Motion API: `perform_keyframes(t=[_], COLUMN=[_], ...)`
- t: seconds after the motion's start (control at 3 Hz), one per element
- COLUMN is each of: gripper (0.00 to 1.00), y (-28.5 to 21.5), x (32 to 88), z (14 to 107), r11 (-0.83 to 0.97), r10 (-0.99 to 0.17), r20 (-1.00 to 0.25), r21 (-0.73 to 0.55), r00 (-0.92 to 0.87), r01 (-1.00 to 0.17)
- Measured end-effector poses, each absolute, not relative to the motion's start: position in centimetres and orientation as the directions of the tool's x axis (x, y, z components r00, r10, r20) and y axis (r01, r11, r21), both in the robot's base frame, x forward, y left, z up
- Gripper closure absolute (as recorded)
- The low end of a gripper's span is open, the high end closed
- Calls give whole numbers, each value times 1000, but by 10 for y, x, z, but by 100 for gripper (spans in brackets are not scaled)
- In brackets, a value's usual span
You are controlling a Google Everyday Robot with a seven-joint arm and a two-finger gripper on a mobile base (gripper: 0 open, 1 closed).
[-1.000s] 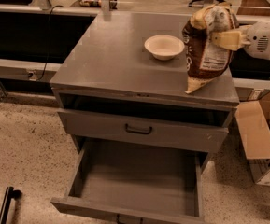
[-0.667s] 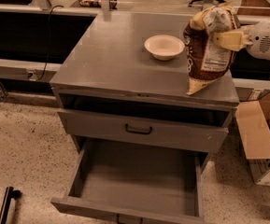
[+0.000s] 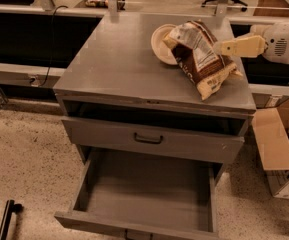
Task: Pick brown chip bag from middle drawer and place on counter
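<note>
The brown chip bag lies tilted on the counter near its right edge. Its upper end rests on the rim of a white bowl. My gripper reaches in from the right, well above the counter. Its tan tips are at the bag's right edge, open and no longer holding the bag. The middle drawer is pulled out below, and its grey tray holds nothing.
The drawer front with the black handle is shut above the open drawer. An open cardboard box stands on the speckled floor to the right of the cabinet. Dark benches run behind the cabinet.
The bag hung upright from my gripper over the counter's right side. It has dropped and now lies on the counter against the bowl. The view has not shifted.
</note>
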State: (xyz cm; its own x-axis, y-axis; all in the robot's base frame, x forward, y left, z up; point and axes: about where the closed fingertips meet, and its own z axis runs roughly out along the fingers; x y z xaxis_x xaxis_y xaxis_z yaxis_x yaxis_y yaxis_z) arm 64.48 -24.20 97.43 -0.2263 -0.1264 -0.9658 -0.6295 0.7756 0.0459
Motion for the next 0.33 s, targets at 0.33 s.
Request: perform_keyframes(t=[0.33], gripper=[0], y=[-242], x=[645], z=[974], r11=[776], r10=[-126], r20=[-966], r21=[46], r00=[-226], r01=[-630])
